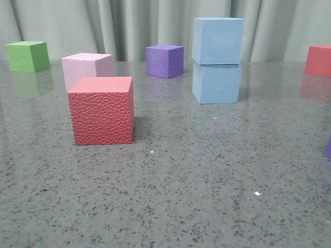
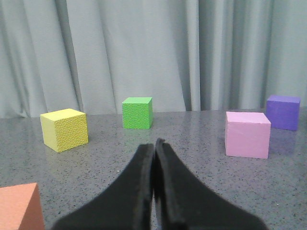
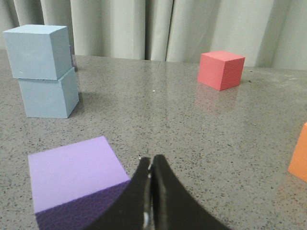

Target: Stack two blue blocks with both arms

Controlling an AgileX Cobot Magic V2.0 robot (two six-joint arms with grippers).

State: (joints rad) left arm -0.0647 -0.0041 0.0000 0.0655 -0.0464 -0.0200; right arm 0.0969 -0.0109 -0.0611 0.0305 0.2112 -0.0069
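Two blue blocks, one (image 1: 217, 40) stacked squarely on the other (image 1: 216, 82), toward the back right of the speckled grey desk (image 1: 196, 196) before a pale curtain (image 1: 129, 26). Left fingers (image 2: 154, 143) and right fingers (image 3: 151, 163) are both pressed together, holding nothing. Around: two red blocks, two purple, one pink, green, yellow, two orange.

The two stacked blue blocks (image 1: 217, 61) look like smooth, matt foam, the red cube (image 1: 102, 110) has a pebbled, dimpled skin, and the speckled grey table (image 1: 207, 181) is polished stone-like, glossy enough to mirror the cubes faintly.
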